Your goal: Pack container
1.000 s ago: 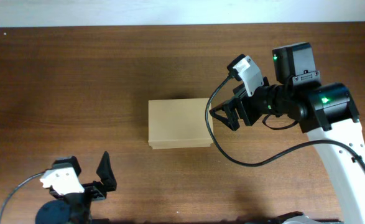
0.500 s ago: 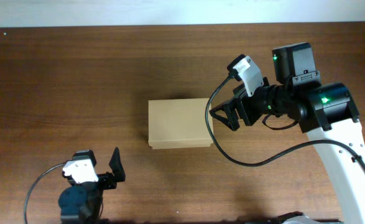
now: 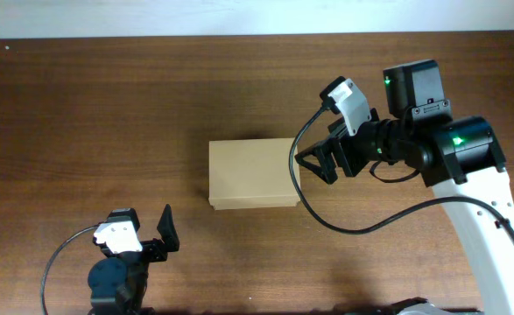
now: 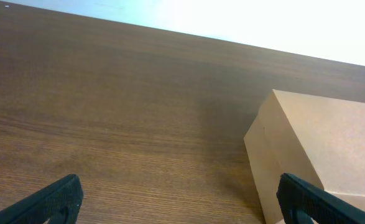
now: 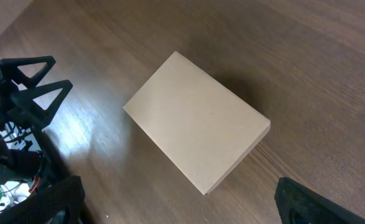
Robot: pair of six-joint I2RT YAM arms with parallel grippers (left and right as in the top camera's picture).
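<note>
The container (image 3: 254, 174) is a plain tan cardboard box lying flat in the middle of the table with its lid down. My right gripper (image 3: 314, 163) hovers just off its right edge, open and empty; in the right wrist view the container (image 5: 198, 118) lies below and ahead of the wide-apart jaws of the right gripper (image 5: 182, 208). My left gripper (image 3: 147, 238) is low at the front left, open, well short of the box. From the left wrist, the container (image 4: 322, 146) shows at the right, beyond the left gripper (image 4: 182, 205).
The brown wooden table (image 3: 81, 114) stretches bare to the left and back. A black cable (image 3: 327, 214) loops from the right arm over the table just right of the box. The left arm's base (image 3: 112, 284) sits at the front edge.
The left arm has shifted to the right along the front edge and turned a little toward the box. The right arm and the container have not moved.
</note>
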